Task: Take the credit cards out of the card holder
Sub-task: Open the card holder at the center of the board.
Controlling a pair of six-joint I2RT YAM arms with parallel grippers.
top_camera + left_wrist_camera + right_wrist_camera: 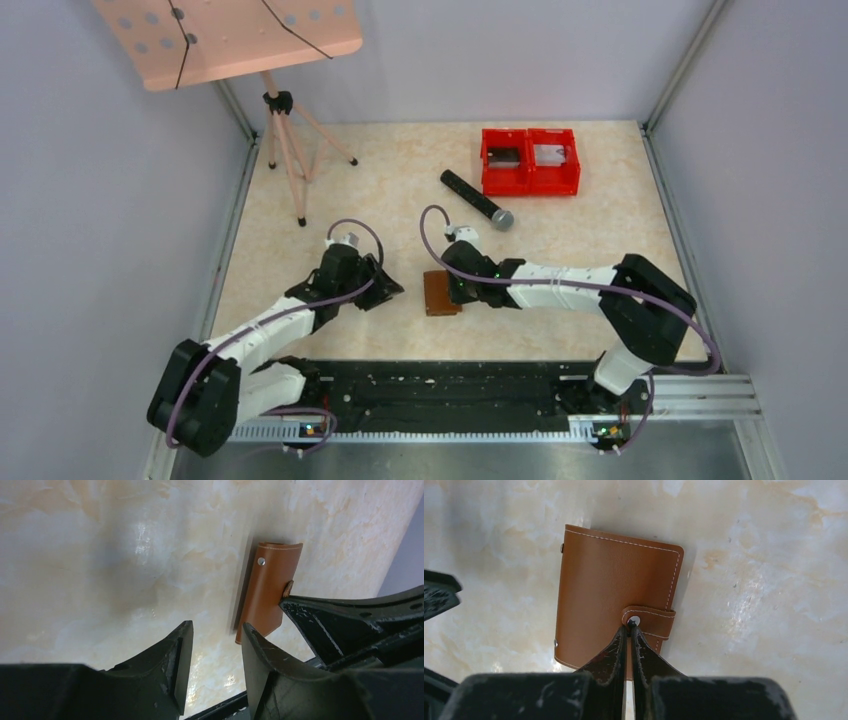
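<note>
Right wrist view, item one, asked the checker: what was it, and where did it lie?

One card holder (pixel 614 580), answered the clerk: brown leather, flat on the table (pixel 600 230), closed, its tab (pixel 651 622) snapped down. It lay nearer the arm bases than the red bins (pixel 505 185), and to their left. No cards showed.

Handling?

Judged light, thin and soft enough to flex. Smooth hide on a glossy top, so likely to skid when pulled. Best hold: the tab's free end, lifted to pop the snap while the cover was pinned.

Grippers?

Listed: right gripper (pixel 630 627), clenched, tips together at the snap; whether any leather was pinched could not be told. Listed: left gripper (pixel 216 630), released, nothing between its fingers, just beside the holder on the side away from the bins.

Other stock, obstructions?

One microphone (pixel 478 200), between bins and holder, touching neither. One tripod stand (pixel 290 150), well left of the bins. Neither blocked access. The snap itself barred the cards, and two grippers crowded one small item.
</note>
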